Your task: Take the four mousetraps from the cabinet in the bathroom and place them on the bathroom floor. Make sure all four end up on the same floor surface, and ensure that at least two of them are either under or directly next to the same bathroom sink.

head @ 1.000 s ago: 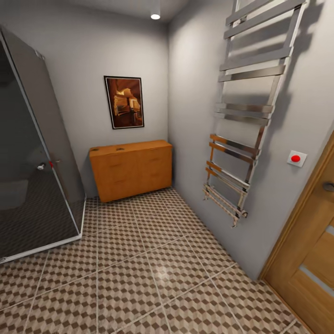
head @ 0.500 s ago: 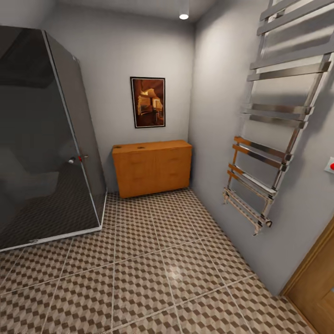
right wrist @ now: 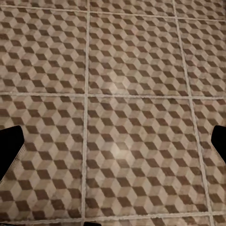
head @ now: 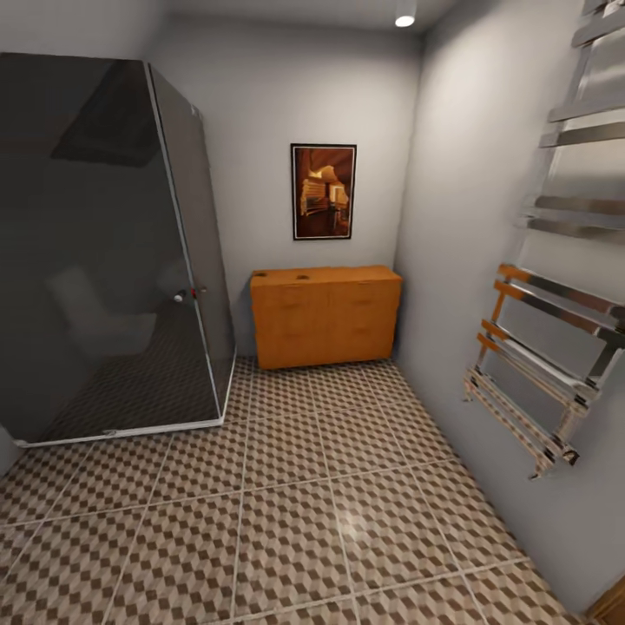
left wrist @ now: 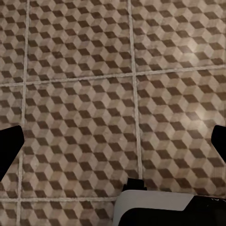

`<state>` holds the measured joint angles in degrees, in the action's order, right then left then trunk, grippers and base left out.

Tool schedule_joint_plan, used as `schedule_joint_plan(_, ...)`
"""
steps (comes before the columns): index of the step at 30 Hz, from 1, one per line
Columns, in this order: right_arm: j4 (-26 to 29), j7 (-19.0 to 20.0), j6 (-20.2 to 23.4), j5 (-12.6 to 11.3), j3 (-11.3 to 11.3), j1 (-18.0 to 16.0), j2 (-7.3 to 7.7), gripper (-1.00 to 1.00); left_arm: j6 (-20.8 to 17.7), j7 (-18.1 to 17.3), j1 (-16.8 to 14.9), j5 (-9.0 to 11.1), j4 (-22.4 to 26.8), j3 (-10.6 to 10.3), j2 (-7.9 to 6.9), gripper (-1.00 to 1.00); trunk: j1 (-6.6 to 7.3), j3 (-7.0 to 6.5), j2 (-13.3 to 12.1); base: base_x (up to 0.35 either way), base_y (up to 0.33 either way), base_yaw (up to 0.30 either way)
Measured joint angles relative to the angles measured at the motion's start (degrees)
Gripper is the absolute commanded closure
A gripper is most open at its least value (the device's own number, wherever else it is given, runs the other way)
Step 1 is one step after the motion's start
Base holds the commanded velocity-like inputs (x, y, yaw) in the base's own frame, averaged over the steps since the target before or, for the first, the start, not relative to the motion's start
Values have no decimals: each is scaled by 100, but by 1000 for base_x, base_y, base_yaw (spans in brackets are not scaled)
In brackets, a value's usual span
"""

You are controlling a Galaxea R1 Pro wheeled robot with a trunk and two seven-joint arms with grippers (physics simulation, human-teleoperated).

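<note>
The orange-brown cabinet (head: pixel 325 317) stands against the far wall, under a framed picture, with its drawer fronts closed. Two small dark spots (head: pixel 263 276) sit on its top, too small to identify. No mousetrap can be made out, and the sink is out of view. The cube-pattern bathroom floor (head: pixel 286 512) stretches from me to the cabinet. In the left wrist view my left gripper (left wrist: pixel 113 143) hangs open over bare tiles (left wrist: pixel 84 94), its dark fingertips (left wrist: pixel 9 146) wide apart. My right gripper (right wrist: pixel 115 143) is likewise open above the floor (right wrist: pixel 132 70), holding nothing.
A dark glass shower enclosure (head: pixel 104 252) takes up the left side, with its corner close to the cabinet. A chrome towel radiator (head: pixel 555 347) juts from the right wall. A strip of tiled floor runs between them toward the cabinet.
The whole head view has swung: the cabinet now sits further right in the picture, more of the shower shows, and the wooden door and red button have left the frame.
</note>
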<state>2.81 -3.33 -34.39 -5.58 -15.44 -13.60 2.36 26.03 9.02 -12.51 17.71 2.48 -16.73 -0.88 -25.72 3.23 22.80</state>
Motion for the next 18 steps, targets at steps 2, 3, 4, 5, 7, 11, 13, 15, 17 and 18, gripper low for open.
schedule_joint_plan(2,0,1,0,0,-1,0,0,-100,-2,0,0,0,-3,0,0,-100,0,0,0,322,0,289)
schedule_joint_plan(3,0,1,0,0,-2,0,0,-100,0,0,0,-2,-4,0,0,-100,0,0,0,326,0,289)
schedule_joint_plan(4,0,1,0,2,-2,0,0,-100,0,0,0,-1,-5,0,0,-100,0,0,0,332,0,289)
schedule_joint_plan(5,0,1,0,6,-3,0,0,-100,3,0,0,-5,-7,0,0,-100,0,0,0,333,0,289)
schedule_joint_plan(7,0,1,0,7,-4,0,0,-100,2,0,0,-5,-8,0,0,-100,0,0,0,334,0,289)
schedule_joint_plan(11,0,1,0,8,-4,0,0,-100,2,0,0,-4,-8,0,0,-100,0,0,0,330,-34,289)
schedule_joint_plan(13,0,0,-1,8,-4,0,0,-100,3,-1,0,-2,-8,0,0,-100,0,0,0,308,-93,289)
schedule_joint_plan(15,0,0,-1,8,-4,0,0,-100,3,-1,0,-3,-8,0,0,-100,0,0,0,299,-106,289)
schedule_joint_plan(17,0,0,-1,8,-4,0,0,-100,3,-1,0,-3,-8,0,0,-100,0,0,0,291,-116,289)
schedule_joint_plan(18,0,1,-1,8,-4,0,0,-100,1,-1,0,-2,-8,0,0,-100,0,0,0,286,-121,289)
